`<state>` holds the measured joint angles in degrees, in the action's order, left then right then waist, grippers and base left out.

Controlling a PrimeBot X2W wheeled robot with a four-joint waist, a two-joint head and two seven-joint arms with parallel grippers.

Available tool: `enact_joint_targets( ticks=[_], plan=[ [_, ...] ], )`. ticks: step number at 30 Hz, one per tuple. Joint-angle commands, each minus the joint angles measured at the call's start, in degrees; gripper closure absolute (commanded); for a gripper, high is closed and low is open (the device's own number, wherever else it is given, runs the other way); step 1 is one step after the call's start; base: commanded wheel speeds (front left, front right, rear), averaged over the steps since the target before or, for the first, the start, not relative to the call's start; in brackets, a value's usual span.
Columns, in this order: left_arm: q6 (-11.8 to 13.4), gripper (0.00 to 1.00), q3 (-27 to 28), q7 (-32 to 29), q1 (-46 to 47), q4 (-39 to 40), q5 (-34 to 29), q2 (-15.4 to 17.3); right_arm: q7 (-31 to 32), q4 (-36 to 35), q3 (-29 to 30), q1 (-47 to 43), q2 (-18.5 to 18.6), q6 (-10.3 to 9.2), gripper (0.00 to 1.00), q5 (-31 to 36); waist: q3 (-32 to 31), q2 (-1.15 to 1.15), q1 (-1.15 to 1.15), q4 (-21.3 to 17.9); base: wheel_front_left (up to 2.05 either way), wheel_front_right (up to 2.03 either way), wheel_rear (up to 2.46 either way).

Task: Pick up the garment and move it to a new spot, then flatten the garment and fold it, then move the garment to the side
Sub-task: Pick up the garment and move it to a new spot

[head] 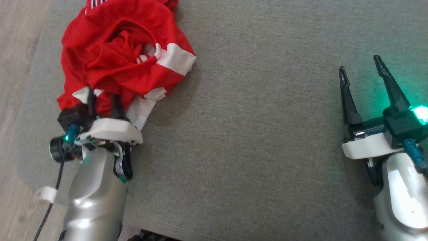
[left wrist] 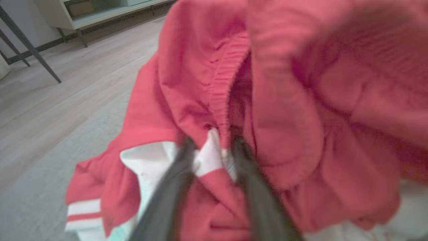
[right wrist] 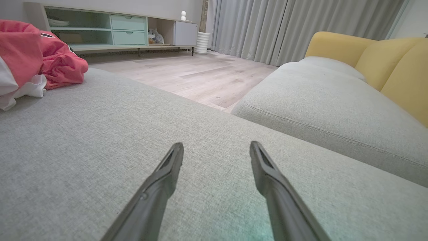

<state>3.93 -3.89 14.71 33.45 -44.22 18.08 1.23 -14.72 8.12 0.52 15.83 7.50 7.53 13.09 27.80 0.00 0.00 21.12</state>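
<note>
Red-white garment [head: 123, 57] lies bunched at the far left of the cushion [head: 250, 134]. Left gripper [head: 102, 95] sits in its near edge, fingers partly apart, straddling a white fold and touching cloth; can't tell if it's pinched tight. Right gripper [head: 360, 63] is spread wide, holds nothing, over bare cushion, well apart from the garment.

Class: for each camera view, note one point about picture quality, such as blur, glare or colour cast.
Left wrist view: blurred throughout, the crumpled red-and-white fabric garment and the dark fingers lack crisp edges. Head view: green glow on the grey fabric cushion beside the right gripper, glare on its silver forearm. Right wrist view: sharp, evenly lit.
</note>
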Motion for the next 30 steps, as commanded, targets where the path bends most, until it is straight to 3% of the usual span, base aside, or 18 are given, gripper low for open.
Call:
enact_joint_targets(
  ticks=[1,7,13,18,22,30],
  plan=[
    [-0.33,1.00,1.46,0.29,1.19,1.05,-0.46,1.81,-0.28,-1.27,-1.01,-0.38,-0.59,-0.04,0.00,-0.14,0.05,0.00,0.00,-0.11,0.00,0.00,0.00],
    [-0.96,1.00,3.11,0.29,1.89,6.21,-3.51,3.45,-0.28,-0.51,-1.66,-0.24,-1.80,-0.04,0.00,-0.57,-1.95,0.00,0.00,-0.88,0.00,0.00,0.00],
    [-2.14,1.00,2.00,0.29,2.71,16.26,-9.76,8.19,-0.28,0.38,-3.11,0.90,-3.72,-0.04,0.00,-2.43,-7.42,0.00,0.00,-5.00,0.00,0.00,0.00],
    [-4.45,1.00,-0.61,-1.39,7.28,23.90,-13.16,12.52,-0.28,0.49,-3.35,0.58,-4.54,-0.04,0.00,-5.59,-12.51,0.00,0.00,-11.44,0.00,0.00,0.00],
    [-6.85,1.00,-2.33,-6.43,11.73,31.07,-13.77,14.48,-0.28,0.30,-4.27,0.32,-4.59,-0.04,0.00,-12.48,-15.14,0.00,0.00,-18.06,0.00,0.00,0.00],
    [-9.83,1.00,-5.45,-13.43,19.24,39.71,-10.76,14.49,-0.28,-0.86,-6.18,1.33,-4.61,-0.04,0.00,-17.65,-15.95,0.00,0.00,-28.89,0.00,0.00,0.00]
  ],
)
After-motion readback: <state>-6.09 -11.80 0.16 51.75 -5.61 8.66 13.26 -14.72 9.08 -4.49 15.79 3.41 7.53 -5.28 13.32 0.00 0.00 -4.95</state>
